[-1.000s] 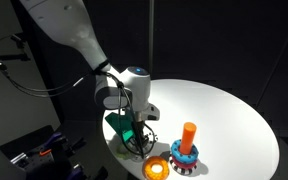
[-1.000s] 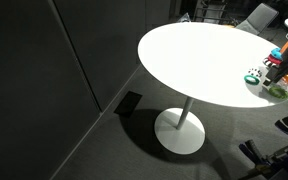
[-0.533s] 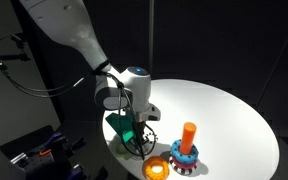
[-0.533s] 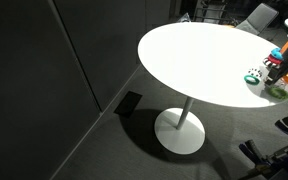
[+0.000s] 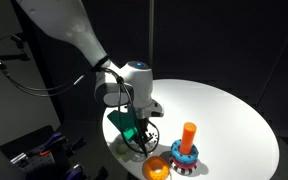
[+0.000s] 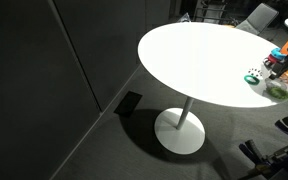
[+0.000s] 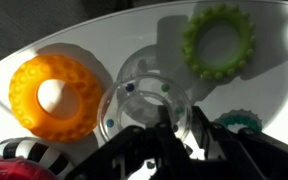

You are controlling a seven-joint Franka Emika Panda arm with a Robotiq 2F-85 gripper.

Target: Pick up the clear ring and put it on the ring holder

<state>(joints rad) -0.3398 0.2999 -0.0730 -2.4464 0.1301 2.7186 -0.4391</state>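
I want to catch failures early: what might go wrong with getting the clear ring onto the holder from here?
1. The clear ring is faint against the white table and lies close beside the orange ring, so the gripper may nudge that neighbour or pinch off-centre.
2. The other rings lie near the table's edge, so a slipped ring might roll off.
3. The ring holder stands close by and could be bumped.

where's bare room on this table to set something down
Bare: the wide table top beyond the ring holder. Crowded: the edge under the gripper, where the orange ring and yellow-green ring lie close together.
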